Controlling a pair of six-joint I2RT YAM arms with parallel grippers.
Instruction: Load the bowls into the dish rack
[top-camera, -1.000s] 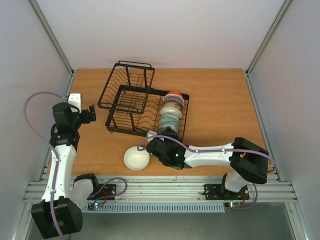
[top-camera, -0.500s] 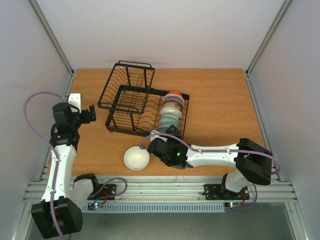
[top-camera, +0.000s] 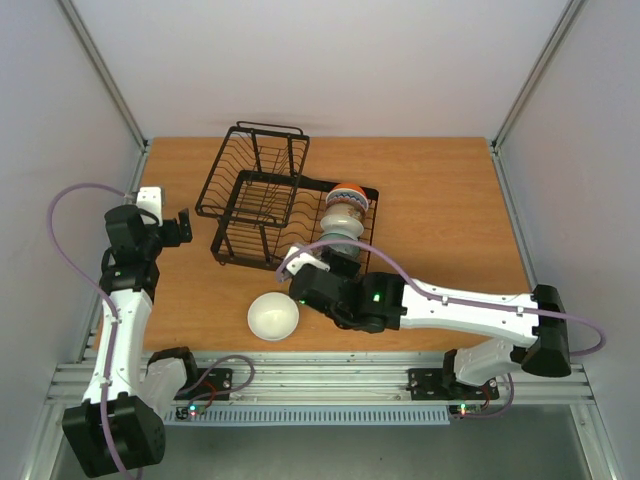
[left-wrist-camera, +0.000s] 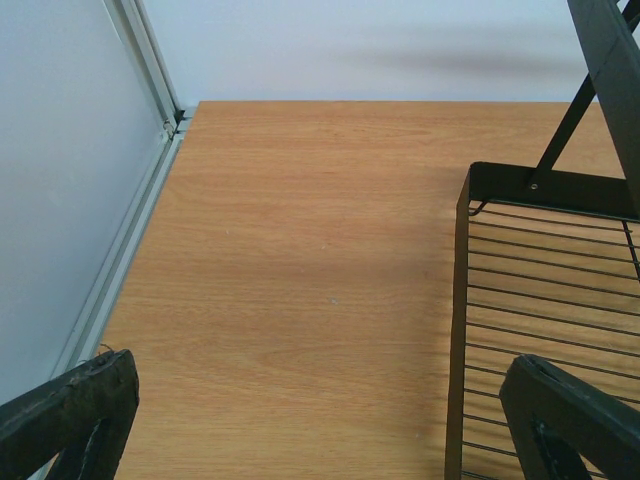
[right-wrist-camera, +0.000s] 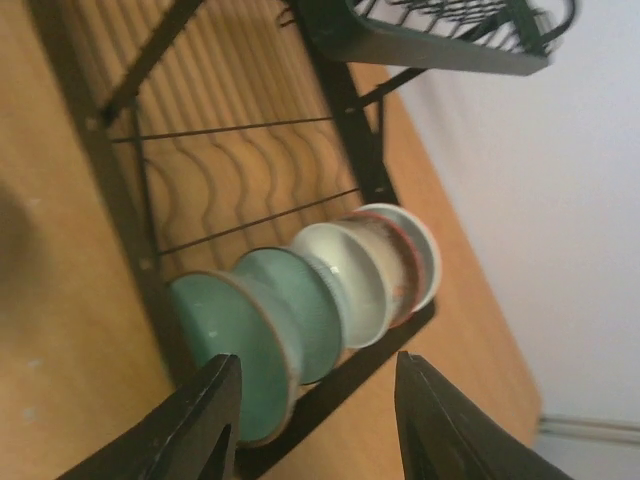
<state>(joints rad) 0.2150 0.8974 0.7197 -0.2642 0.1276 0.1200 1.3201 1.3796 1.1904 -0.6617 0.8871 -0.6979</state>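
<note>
The dish rack is set near the middle of the wooden table, with a smaller basket attached at its far left side. Four bowls are stood on edge in a close row along the rack's right end. An orange-rimmed bowl is placed farthest, a cream bowl comes next, and two green bowls are nearest. A fifth, white bowl is seen mouth up on the table, in front of the rack's near edge and apart from it.

The right gripper is held at the near end of the row, by the rack's near edge. In its wrist view the fingers are seen spread apart with nothing clamped between them. The nearest green bowl is seen just beyond one finger, and whether it is touched cannot be told.

The left gripper is held well to the left of the rack, above bare table. Its fingers are spread wide and nothing is held between them.
</note>
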